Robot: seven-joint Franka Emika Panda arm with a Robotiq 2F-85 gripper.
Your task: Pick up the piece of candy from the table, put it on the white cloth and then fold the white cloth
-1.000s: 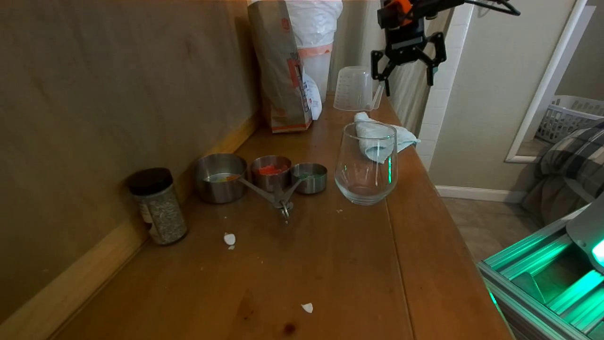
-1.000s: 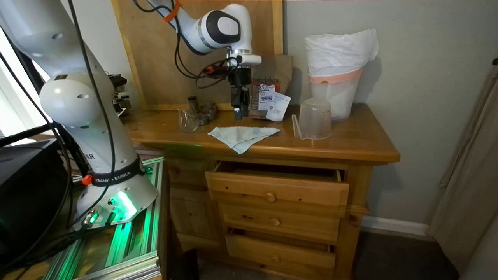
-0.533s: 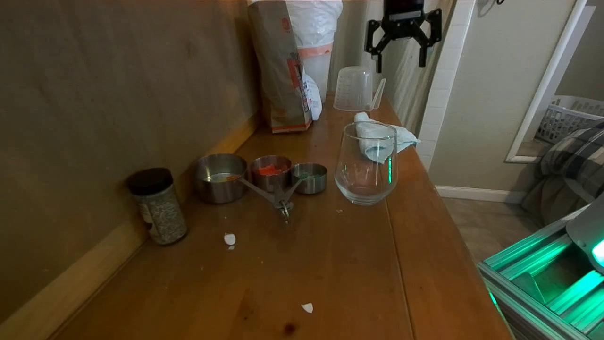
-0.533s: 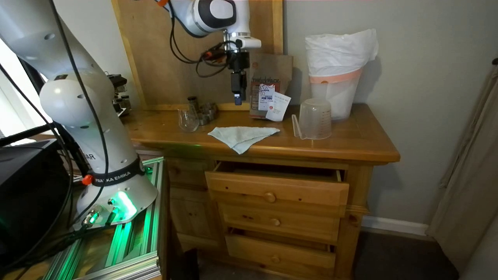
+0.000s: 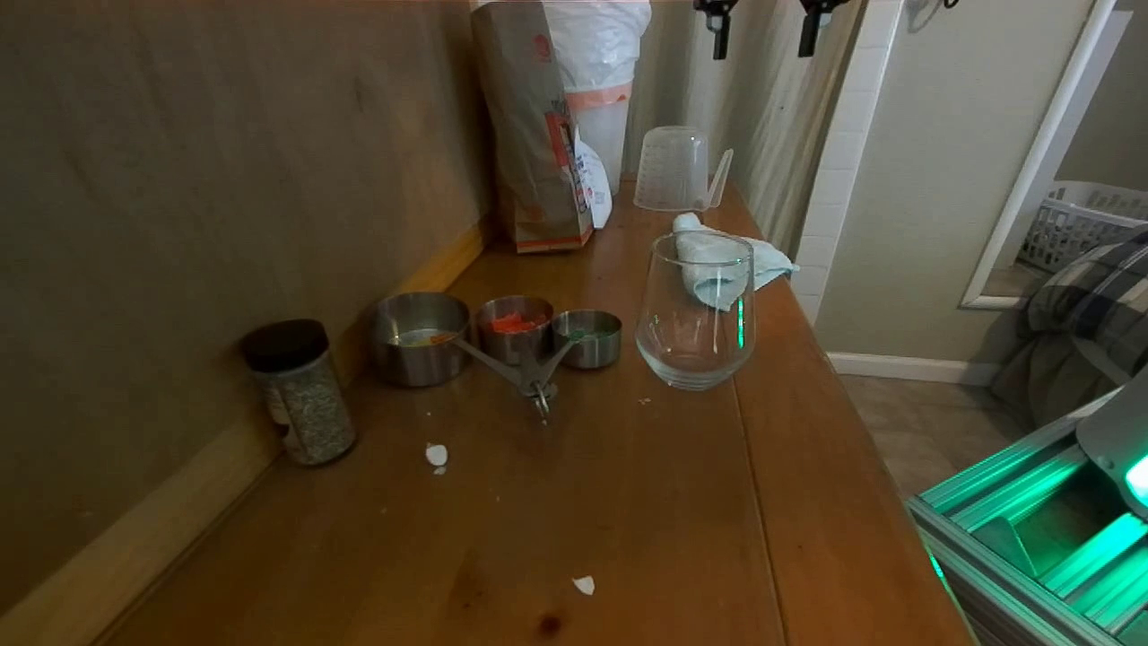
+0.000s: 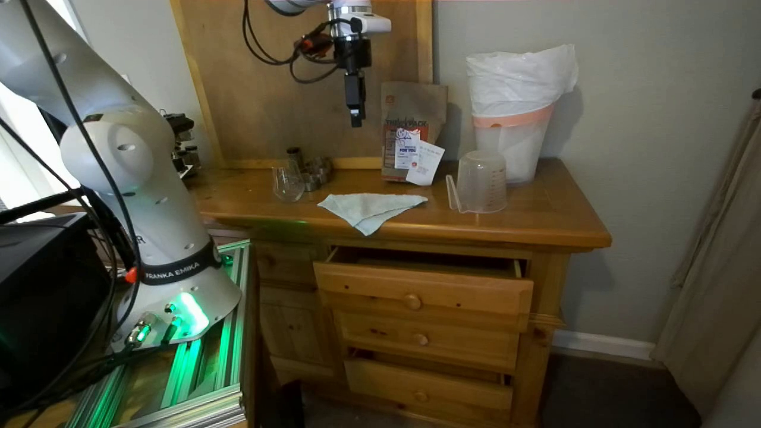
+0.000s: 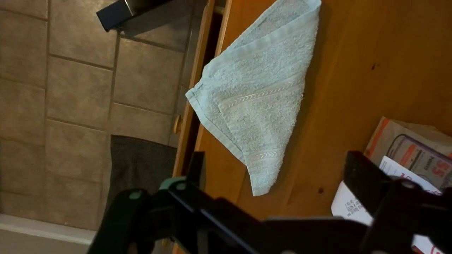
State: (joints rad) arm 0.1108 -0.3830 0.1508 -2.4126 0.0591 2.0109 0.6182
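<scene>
White cloth lies folded at the worktop's front edge, so we figure the gripper hangs spread, empty, because it's done. Can't tell if candy's inside.

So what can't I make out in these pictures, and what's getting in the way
- Whether candy lies inside the white washcloth: hidden by its own top layer, wrist view.
- Most of the hand: cut off by the top edge in an exterior view.
- Slip with a QR code: partly covered by the hand, wrist view.
- Orange bit in the largest metal measuring cup: too small to identify in an exterior view.
</scene>
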